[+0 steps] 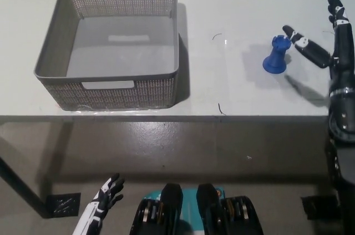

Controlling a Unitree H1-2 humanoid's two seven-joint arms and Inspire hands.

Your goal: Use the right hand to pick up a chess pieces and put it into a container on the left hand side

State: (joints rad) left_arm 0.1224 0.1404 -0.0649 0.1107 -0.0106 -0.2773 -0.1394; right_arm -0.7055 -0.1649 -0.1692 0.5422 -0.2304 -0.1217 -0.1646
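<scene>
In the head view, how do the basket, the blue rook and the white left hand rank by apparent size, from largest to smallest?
1. Basket, by far the largest.
2. Left hand, though it is cut off by the picture's edge.
3. Rook.
</scene>
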